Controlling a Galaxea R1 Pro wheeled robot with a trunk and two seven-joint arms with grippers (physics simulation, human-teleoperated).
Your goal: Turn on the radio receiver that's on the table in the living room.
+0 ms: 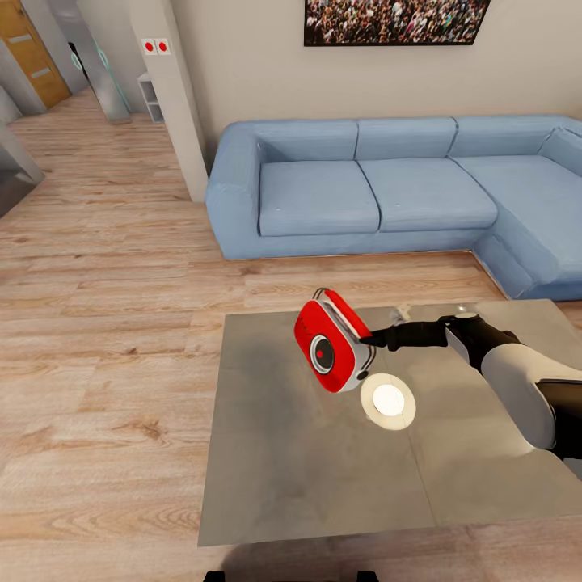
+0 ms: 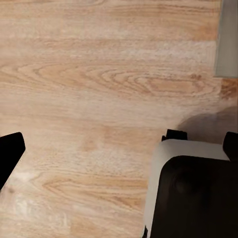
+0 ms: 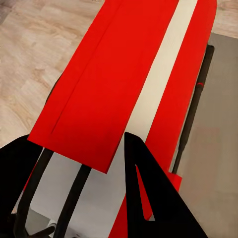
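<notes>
1. My right gripper [image 1: 365, 340] is clamped on the radio receiver [image 1: 333, 340], its black fingers pinching the edge of the red box. The radio hides the fingertips from my head camera, so I cannot make out exactly how they sit on it.
2. The radio is tilted and lifted above the table [image 1: 291, 453], its red face and round dark dial turned toward my head. Whether it is switched on I cannot tell.
3. My right wrist camera is so close that the radio [image 3: 134, 74] is cut off at the top and bottom: I see red panels, a white band and thin dark bars. My black fingers [image 3: 153, 198] cross in front of it.
4. My right forearm is cropped by the edge of the head view, and my body is out of frame.
5. My left gripper: the left wrist view gives a black finger at both the left and right edges, so it is wide open. A white and black part of my own body [image 2: 193, 193] blocks one corner there, above the wood floor [image 2: 99, 74].
6. Just beside the radio, a bright round reflection [image 1: 388, 401] glares on the glossy grey top.
7. Beyond the table stands the blue sofa [image 1: 380, 190], its far end cut off, under a framed crowd picture [image 1: 396, 20] cropped at the top.
</notes>
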